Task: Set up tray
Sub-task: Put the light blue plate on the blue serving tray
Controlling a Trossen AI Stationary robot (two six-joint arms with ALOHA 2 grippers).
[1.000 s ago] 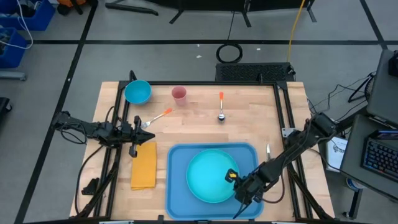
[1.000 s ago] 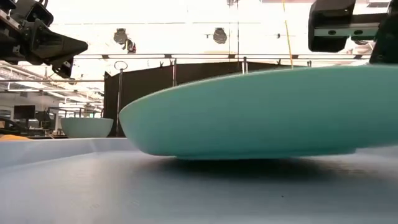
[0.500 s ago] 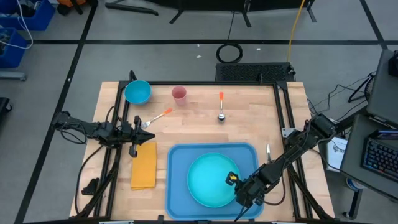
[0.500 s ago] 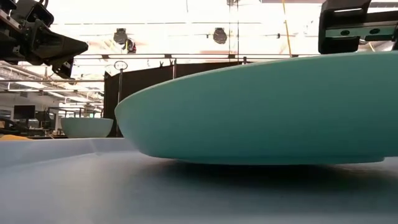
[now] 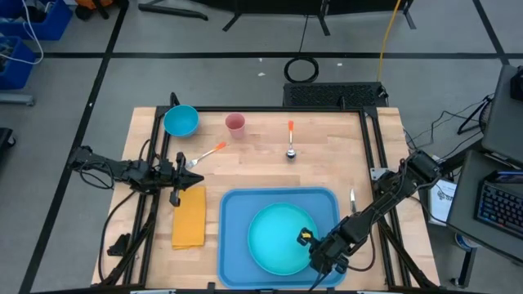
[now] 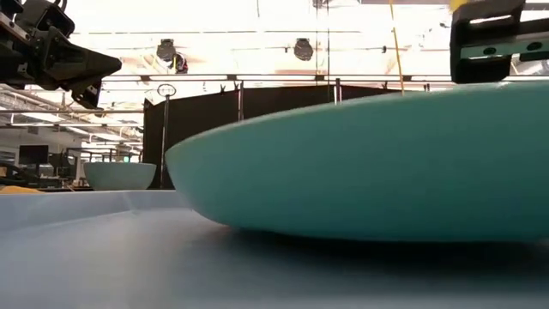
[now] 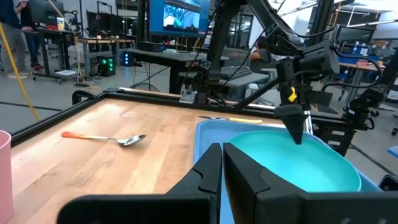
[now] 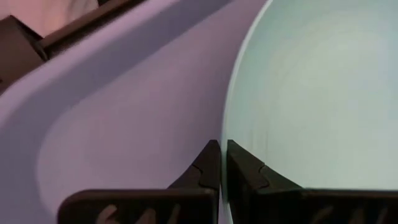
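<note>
Seating the plate in the tray looks like the step in hand. Largest first: the wooden tabletop [image 5: 261, 155] carries the blue tray [image 5: 233, 237] at its near edge, towards the right, and the teal plate [image 5: 274, 237] lies inside that tray, nearer its right side. The right claw [image 5: 312, 247] sits at the plate's right rim with its fingers pressed together on that rim, which passes between them in the right wrist view. From table height the plate reads as tilted, its right edge raised, so it seems not yet flat.

The left claw [image 5: 181, 169] waits over the tabletop's left edge, fingers pressed together and carrying nothing, just above the yellow napkin [image 5: 189, 217].

Outside the tray lie the teal bowl [image 5: 181, 121], pink cup [image 5: 235, 124], orange-handled spoon [image 5: 290, 140] and fork [image 5: 207, 154].

Next, I judge, the plate must be lowered level and let go before smaller pieces are fetched.
</note>
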